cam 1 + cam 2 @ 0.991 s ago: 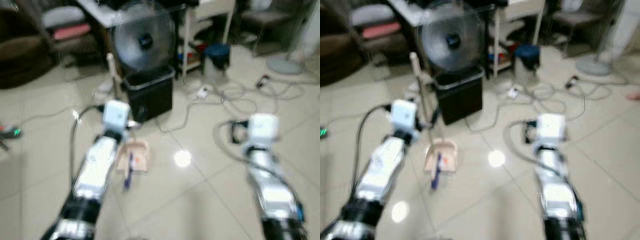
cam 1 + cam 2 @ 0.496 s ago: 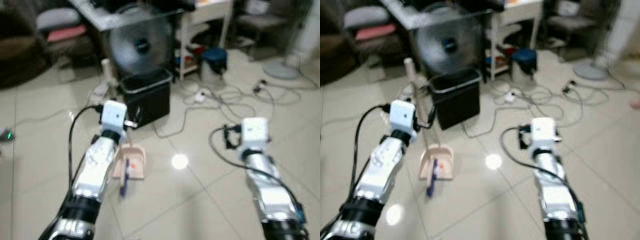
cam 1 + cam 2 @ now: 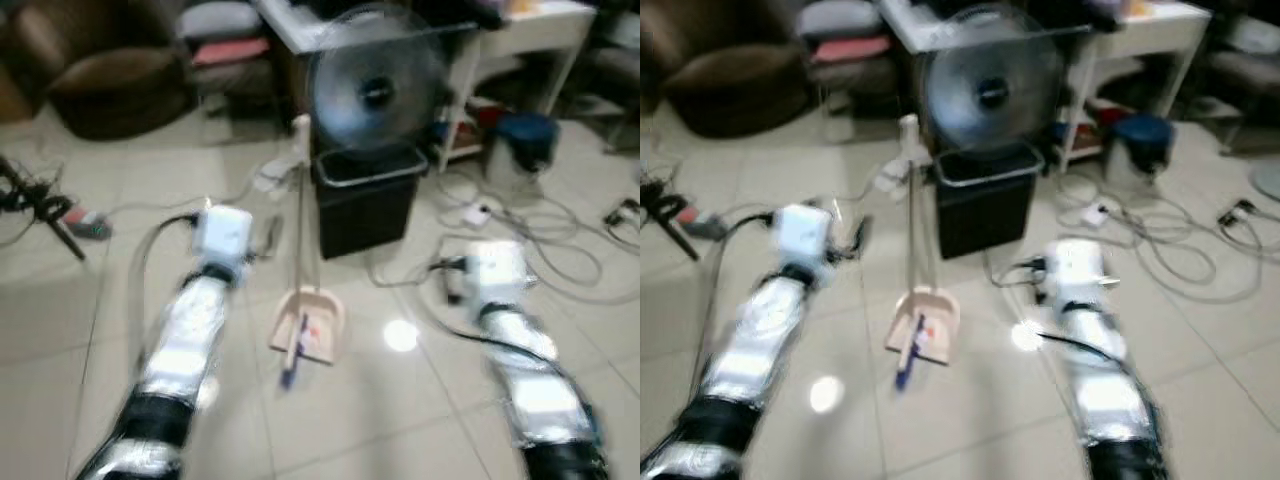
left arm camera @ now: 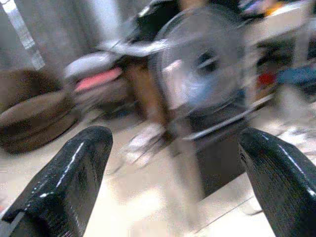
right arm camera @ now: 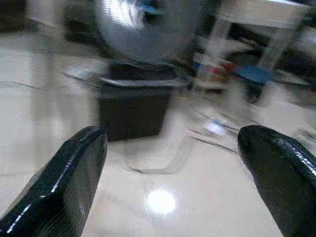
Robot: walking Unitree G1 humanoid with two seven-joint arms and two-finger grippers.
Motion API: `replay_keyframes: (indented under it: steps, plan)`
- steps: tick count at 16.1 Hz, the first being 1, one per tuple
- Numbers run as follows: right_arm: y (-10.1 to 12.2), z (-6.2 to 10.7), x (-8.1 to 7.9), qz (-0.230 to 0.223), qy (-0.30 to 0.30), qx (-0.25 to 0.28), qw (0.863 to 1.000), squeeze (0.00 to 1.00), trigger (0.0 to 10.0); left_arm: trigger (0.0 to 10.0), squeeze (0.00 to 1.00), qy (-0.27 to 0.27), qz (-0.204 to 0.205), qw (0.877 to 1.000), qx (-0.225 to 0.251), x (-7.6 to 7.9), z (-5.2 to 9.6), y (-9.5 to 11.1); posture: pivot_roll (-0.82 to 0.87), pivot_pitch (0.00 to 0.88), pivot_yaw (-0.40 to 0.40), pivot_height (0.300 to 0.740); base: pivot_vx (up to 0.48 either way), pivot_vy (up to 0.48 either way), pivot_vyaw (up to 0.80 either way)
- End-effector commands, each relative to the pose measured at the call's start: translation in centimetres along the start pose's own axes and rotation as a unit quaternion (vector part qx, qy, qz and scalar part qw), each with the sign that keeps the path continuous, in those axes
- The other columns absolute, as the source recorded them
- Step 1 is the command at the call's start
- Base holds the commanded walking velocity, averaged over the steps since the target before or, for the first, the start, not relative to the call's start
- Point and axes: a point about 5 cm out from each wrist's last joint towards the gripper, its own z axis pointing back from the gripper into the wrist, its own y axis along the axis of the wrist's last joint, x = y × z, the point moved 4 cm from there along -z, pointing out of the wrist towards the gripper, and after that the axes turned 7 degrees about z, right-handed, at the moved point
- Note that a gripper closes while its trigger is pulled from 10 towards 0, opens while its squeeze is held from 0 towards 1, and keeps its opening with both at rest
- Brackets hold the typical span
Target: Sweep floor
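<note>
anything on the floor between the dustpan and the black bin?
Head views: bare glossy tile between the beige long-handled dustpan and the black square bin; nothing else there.

Head eyes look down; wrist views share the fan (image 4: 200,74).

No text or label can be read.

Motion blur softens both arms and the fan (image 3: 378,92). The small items on the dustpan (image 3: 312,325) (blue, red) are too smeared to identify. Frame edges crop the sofa (image 3: 95,70).
</note>
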Motion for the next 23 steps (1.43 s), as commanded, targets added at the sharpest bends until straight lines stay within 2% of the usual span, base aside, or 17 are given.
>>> replay_keyframes:
  steps: [1,4,13,16,19,21,23]
  plan:
    - [-0.5,0.1,0.8,0.003,-0.005,-0.007,1.000,0.00,10.0,10.0,0.00,-0.006,0.000,1.000,0.013,0.6,-0.4,0.8,-0.17,0.000,0.057,0.740,0.334,0.000,0.77]
    - [-0.6,0.2,0.7,-0.015,-0.008,-0.008,1.000,0.00,10.0,10.0,0.00,-0.006,-0.001,1.000,0.012,0.5,-0.3,0.8,-0.17,0.000,0.061,0.740,0.345,0.000,0.00]
    - [-1.2,0.4,0.5,0.003,-0.002,-0.012,1.000,0.00,10.0,10.0,0.00,-0.008,0.000,1.000,0.004,0.3,-0.2,0.4,-0.17,0.000,0.066,0.740,0.346,0.000,0.00]
    - [-1.1,0.3,0.3,0.011,0.002,-0.005,1.000,0.00,10.0,10.0,0.00,0.004,0.035,0.999,-0.011,-0.3,0.5,-0.7,-0.16,0.000,0.051,0.740,0.346,0.000,0.00]
    - [-1.2,0.1,0.2,0.009,0.002,-0.003,1.000,0.00,10.0,10.0,0.00,0.022,0.034,0.999,-0.019,-1.4,1.2,-1.4,-0.14,0.000,0.014,0.740,0.345,0.000,0.00]
    - [-1.7,-0.1,-0.5,0.013,0.027,0.000,1.000,0.00,10.0,10.0,0.00,0.013,0.023,0.999,-0.032,-1.4,3.1,-2.7,-0.11,0.000,-0.017,0.740,0.345,0.000,0.00]
    - [-2.4,-0.1,-0.8,-0.023,0.023,0.004,0.999,0.00,10.0,10.0,0.00,-0.005,0.033,0.999,-0.042,-1.1,4.6,-4.0,-0.10,0.007,-0.019,0.740,0.341,0.000,0.00]
